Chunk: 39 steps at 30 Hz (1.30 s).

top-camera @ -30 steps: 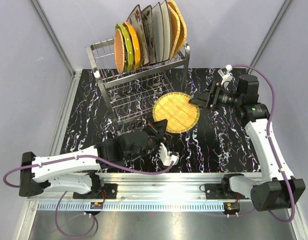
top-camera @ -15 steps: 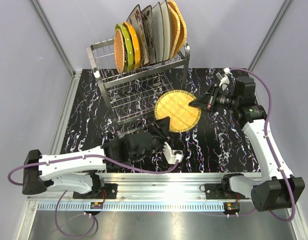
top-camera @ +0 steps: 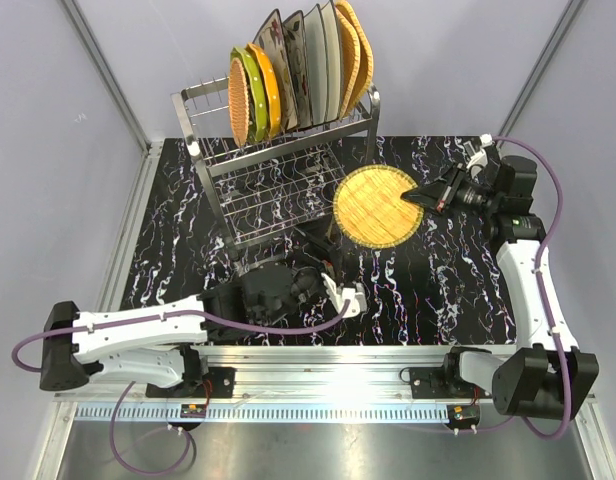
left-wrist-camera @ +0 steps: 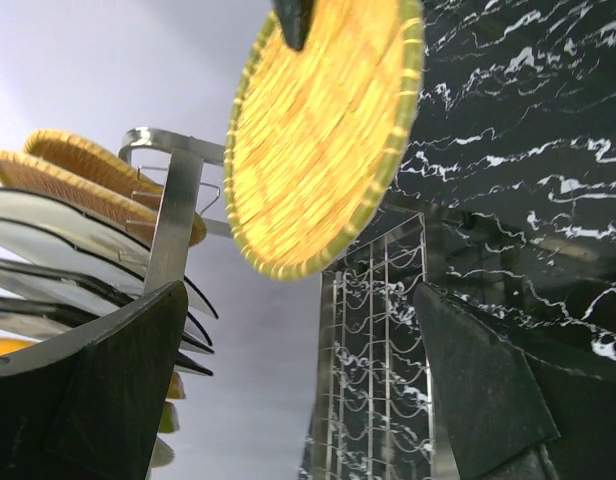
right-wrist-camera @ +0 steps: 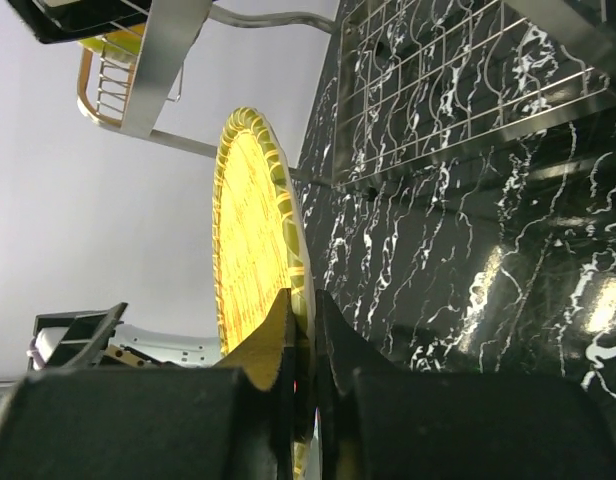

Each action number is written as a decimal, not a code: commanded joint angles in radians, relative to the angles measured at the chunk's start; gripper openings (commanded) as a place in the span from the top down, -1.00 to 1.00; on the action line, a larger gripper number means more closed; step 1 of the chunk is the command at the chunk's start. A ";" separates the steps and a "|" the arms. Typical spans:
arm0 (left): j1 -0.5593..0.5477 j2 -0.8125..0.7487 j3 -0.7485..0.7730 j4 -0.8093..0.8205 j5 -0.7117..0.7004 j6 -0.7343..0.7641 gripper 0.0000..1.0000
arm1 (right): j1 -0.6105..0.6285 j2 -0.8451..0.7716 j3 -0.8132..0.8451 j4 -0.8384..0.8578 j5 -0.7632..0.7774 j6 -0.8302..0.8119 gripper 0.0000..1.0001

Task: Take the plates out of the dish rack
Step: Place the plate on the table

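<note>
My right tool [top-camera: 425, 194] pinches the woven plate [top-camera: 376, 207] by its rim beside the rack [top-camera: 278, 160]. The plate is held clear of the desk [top-camera: 448, 285]. My left tool [left-wrist-camera: 300, 300] hangs released, its tips hard to pick out from above.

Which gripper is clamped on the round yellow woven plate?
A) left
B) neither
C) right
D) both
C: the right gripper pinches the rim of the woven plate, while the left gripper is open and not touching it.
</note>
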 commanded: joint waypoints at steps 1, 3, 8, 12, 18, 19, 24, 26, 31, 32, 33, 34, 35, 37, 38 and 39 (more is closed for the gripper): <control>-0.006 -0.058 -0.010 0.096 -0.028 -0.177 -0.98 | -0.036 0.004 -0.016 0.053 -0.038 -0.050 1.00; -0.006 -0.067 -0.010 0.094 -0.036 -0.266 -0.98 | -0.056 0.021 -0.018 0.036 -0.009 -0.081 1.00; -0.006 -0.089 0.002 0.040 -0.091 -0.467 -0.98 | -0.096 0.059 -0.015 -0.002 0.109 -0.184 1.00; -0.006 -0.110 -0.008 0.036 -0.142 -0.584 -0.98 | -0.110 0.104 -0.041 0.039 0.171 -0.199 1.00; -0.003 -0.149 -0.016 -0.007 -0.219 -0.740 -0.98 | -0.122 0.180 -0.044 0.099 0.251 -0.230 1.00; -0.001 -0.152 -0.016 -0.013 -0.226 -0.751 -0.98 | -0.124 0.191 -0.039 0.102 0.260 -0.239 1.00; 0.005 -0.183 -0.025 -0.036 -0.260 -0.820 -0.98 | -0.128 0.272 -0.007 0.113 0.315 -0.271 1.00; 0.008 -0.196 -0.033 -0.030 -0.282 -0.852 -0.98 | -0.130 0.297 0.005 0.128 0.338 -0.282 1.00; 0.016 -0.216 -0.047 -0.024 -0.312 -0.908 -0.98 | -0.130 0.401 0.036 0.182 0.378 -0.301 1.00; 0.016 -0.218 -0.044 -0.030 -0.314 -0.923 -0.98 | -0.130 0.415 0.040 0.187 0.387 -0.304 1.00; 0.017 -0.218 -0.042 -0.036 -0.318 -0.929 -0.98 | -0.130 0.441 0.044 0.196 0.390 -0.302 1.00; 0.019 -0.219 -0.038 -0.044 -0.323 -0.937 -0.98 | -0.130 0.452 0.048 0.214 0.393 -0.304 1.00; 0.020 -0.218 -0.030 -0.056 -0.325 -0.948 -0.98 | -0.130 0.464 0.051 0.223 0.400 -0.305 1.00; 0.025 -0.218 -0.022 -0.065 -0.326 -0.955 -0.98 | -0.130 0.504 0.080 0.233 0.397 -0.321 1.00; 0.026 -0.216 -0.022 -0.069 -0.326 -0.961 -0.98 | -0.130 0.521 0.094 0.233 0.401 -0.325 1.00; 0.026 -0.216 -0.021 -0.070 -0.326 -0.965 -0.98 | -0.130 0.556 0.108 0.234 0.404 -0.328 1.00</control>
